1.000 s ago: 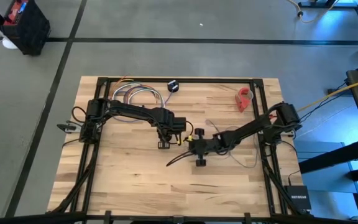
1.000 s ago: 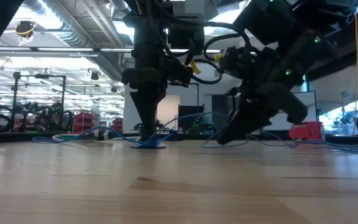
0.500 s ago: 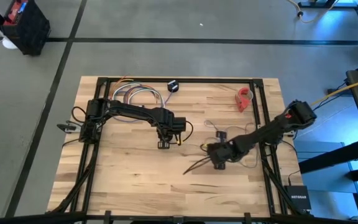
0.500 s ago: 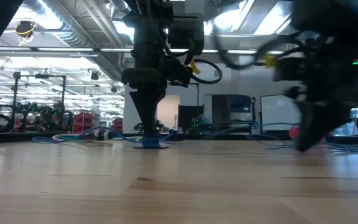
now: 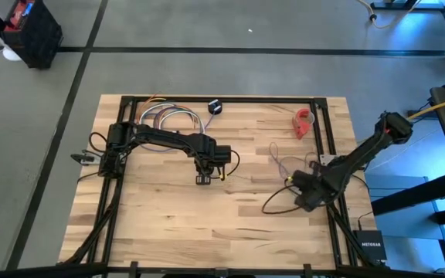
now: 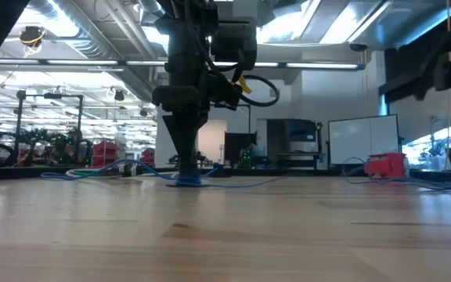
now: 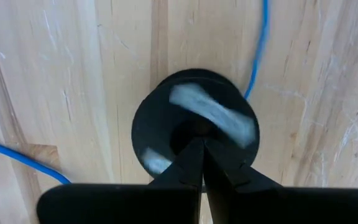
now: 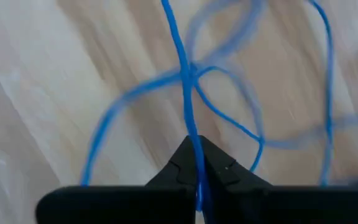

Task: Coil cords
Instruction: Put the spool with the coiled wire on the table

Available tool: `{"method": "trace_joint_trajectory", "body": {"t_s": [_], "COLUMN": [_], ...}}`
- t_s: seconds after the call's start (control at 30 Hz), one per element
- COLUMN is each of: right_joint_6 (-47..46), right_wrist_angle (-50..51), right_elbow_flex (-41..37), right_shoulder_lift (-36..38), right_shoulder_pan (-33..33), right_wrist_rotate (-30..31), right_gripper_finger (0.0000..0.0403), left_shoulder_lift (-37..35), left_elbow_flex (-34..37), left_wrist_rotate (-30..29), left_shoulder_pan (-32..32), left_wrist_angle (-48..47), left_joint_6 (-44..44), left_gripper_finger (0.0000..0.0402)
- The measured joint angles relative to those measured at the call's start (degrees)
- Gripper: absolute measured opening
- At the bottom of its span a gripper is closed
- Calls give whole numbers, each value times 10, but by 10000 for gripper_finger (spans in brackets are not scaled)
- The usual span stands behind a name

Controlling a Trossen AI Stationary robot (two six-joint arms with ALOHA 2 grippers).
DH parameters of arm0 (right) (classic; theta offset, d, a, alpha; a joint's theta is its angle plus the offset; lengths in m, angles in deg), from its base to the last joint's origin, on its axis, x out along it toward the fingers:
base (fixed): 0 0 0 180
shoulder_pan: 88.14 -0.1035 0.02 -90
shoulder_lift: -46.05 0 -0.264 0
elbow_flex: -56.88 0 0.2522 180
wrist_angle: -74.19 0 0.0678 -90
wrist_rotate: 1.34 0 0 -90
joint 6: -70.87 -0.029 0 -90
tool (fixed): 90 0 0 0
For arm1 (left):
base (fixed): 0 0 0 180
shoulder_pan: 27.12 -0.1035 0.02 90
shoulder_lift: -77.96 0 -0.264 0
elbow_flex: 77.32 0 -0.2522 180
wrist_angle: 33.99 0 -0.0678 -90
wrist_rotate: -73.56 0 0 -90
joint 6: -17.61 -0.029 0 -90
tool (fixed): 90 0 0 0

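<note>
Blue cord (image 8: 185, 93) runs pinched in the right tool (image 8: 197, 180), which has swung from mid-tabletop (image 5: 168, 224) out toward the right edge, drawing slack along; loose loops lie beneath it. That pull, I judge, gathers length for coiling. Left tool (image 7: 201, 165), pressed together, still pins the puck (image 7: 194, 124) at centre, unmoved.

Table layout from above

I see the left gripper (image 5: 204, 179) on the puck (image 7: 194, 127) mid-table; cord (image 5: 278, 160) loops centre-right, right gripper (image 5: 298, 193) lower right.
</note>
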Motion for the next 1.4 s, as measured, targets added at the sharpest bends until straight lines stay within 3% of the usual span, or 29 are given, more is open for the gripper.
{"method": "trace_joint_trajectory", "body": {"t_s": [0.23, 0.5, 0.7, 0.77, 0.83, 1.0, 1.13, 1.23, 1.4], "right_joint_6": [-89, 9, 133, 192, 249, 349, 230, 145, 107], "right_wrist_angle": [-4, 21, 5, -34, -76, -108, 30, 122, 135], "right_elbow_flex": [5, 65, 113, 114, 114, 114, 115, 126, 155], "right_shoulder_lift": [41, 40, 40, 40, 39, 15, 0, -4, -3], "right_shoulder_pan": [0, 47, 97, 109, 124, 138, 147, 171, 186], "right_wrist_rotate": [-4, -22, 106, 136, 128, 2, -65, -81, -71], "right_gripper_finger": [32, 159, 220, 227, 228, 220, 209, 201, 198], "left_shoulder_lift": [0, 0, 0, 0, 0, 0, 0, 0, 0], "left_elbow_flex": [0, 0, 0, 0, 0, 0, 0, 0, 0], "left_wrist_rotate": [0, 0, 0, 0, 0, 0, 0, 0, 0], "left_shoulder_pan": [0, 0, 0, 0, 0, 0, 0, 0, 0], "left_wrist_angle": [1, 1, 6, 6, 5, 5, 5, 5, 5], "left_joint_6": [0, -4, -4, -3, -3, -4, -4, -4, -4], "left_gripper_finger": [4, 4, 4, 4, 4, 4, 4, 4, 4]}}
